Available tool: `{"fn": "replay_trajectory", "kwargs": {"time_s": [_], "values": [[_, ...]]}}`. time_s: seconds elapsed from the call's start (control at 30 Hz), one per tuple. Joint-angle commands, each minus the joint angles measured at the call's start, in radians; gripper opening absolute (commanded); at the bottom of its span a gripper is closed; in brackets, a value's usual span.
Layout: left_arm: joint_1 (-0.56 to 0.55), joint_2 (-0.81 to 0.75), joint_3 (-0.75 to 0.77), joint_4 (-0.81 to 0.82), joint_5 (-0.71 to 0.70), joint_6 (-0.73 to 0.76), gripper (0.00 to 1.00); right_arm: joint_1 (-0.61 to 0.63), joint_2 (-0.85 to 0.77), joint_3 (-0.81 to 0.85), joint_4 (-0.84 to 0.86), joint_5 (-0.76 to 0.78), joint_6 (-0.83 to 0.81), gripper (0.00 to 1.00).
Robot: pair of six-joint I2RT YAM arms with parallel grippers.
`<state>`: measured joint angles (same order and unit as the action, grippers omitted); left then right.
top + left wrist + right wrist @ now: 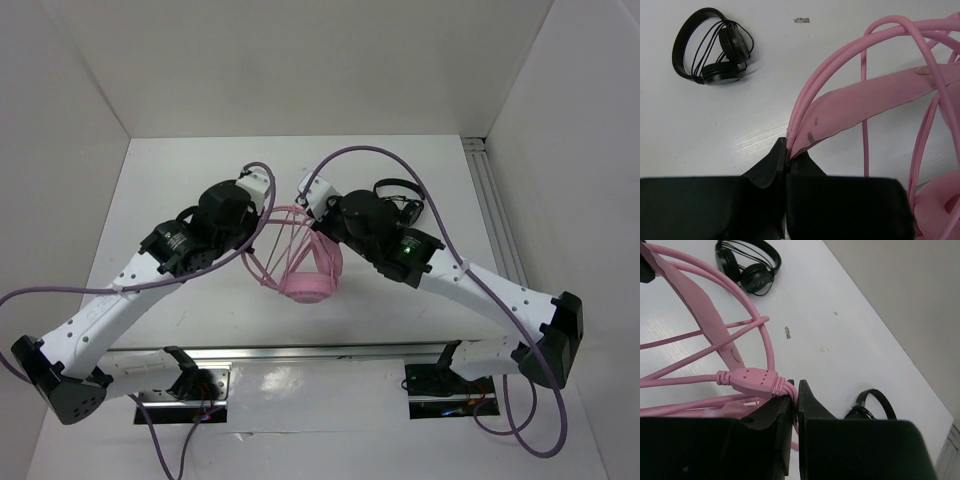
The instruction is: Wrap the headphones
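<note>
Centrally, headphones [308,283] pinched between left gripper [788,151], right gripper [796,391]

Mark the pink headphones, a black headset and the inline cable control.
pink headphones [308,287], top view, ear cup.
black headset [719,74], left wrist view, lower ear cup.
inline cable control [754,379], right wrist view, its middle.

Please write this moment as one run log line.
left end effector: shut on headphones headband | right end effector: shut on cable | wrap: unfinished

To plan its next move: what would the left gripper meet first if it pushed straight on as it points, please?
The left gripper, shut on the pink headphones' headband, would probably meet the table next; the black headset lies left of that line.
</note>
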<state>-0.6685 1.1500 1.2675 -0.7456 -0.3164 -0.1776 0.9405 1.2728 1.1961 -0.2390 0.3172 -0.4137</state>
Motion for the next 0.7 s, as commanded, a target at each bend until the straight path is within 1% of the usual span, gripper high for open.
{"fn": "replay_trajectory", "kwargs": {"time_s": [0.0,0.03,0.1,0.13,0.17,0.2,0.23,0.37,0.4,0.43,0.47,0.5,0.6,0.63,0.67], "values": [[-0.026,-0.042,0.0,-0.122,0.069,0.086,0.0,-0.08,0.005,0.0,0.155,-0.034,0.021,0.0],[-0.026,-0.033,0.013,-0.132,0.069,0.086,0.0,-0.091,0.005,0.0,0.155,-0.055,0.03,0.0],[-0.037,-0.024,0.023,-0.132,0.059,0.086,0.0,-0.1,0.028,-0.009,0.155,-0.055,0.046,0.06],[-0.046,-0.024,0.023,-0.132,0.069,0.086,0.0,-0.1,0.039,-0.009,0.146,-0.082,0.056,0.11],[-0.046,-0.024,0.033,-0.132,0.069,0.086,0.0,-0.1,0.039,-0.009,0.145,-0.082,0.068,0.21],[-0.046,-0.024,0.033,-0.132,0.069,0.086,0.0,-0.109,0.039,-0.018,0.145,-0.082,0.069,0.22],[-0.046,-0.024,0.033,-0.132,0.069,0.086,0.0,-0.109,0.039,-0.018,0.145,-0.104,0.079,0.24],[-0.023,-0.012,0.067,-0.132,-0.012,0.073,0.0,-0.152,0.03,-0.053,0.156,-0.161,0.107,0.43],[-0.007,0.002,0.067,-0.121,-0.012,0.073,0.0,-0.164,0.03,-0.064,0.156,-0.179,0.137,0.49],[0.007,0.002,0.084,-0.121,-0.012,0.064,0.0,-0.19,0.019,-0.076,0.156,-0.2,0.15,0.51],[0.018,0.016,0.11,-0.121,0.015,0.064,0.0,-0.201,0.019,-0.091,0.165,-0.236,0.16,0.53],[0.036,0.026,0.11,-0.107,0.032,0.064,0.0,-0.21,0.007,-0.101,0.165,-0.251,0.185,0.57],[0.067,0.017,0.121,-0.072,0.12,0.064,0.0,-0.233,-0.029,-0.148,0.197,-0.335,0.22,0.6],[0.09,0.007,0.121,-0.063,0.147,0.064,0.0,-0.259,-0.038,-0.161,0.207,-0.366,0.23,0.65],[0.102,0.007,0.121,-0.051,0.17,0.064,0.0,-0.259,-0.047,-0.173,0.216,-0.391,0.246,0.66]]}}
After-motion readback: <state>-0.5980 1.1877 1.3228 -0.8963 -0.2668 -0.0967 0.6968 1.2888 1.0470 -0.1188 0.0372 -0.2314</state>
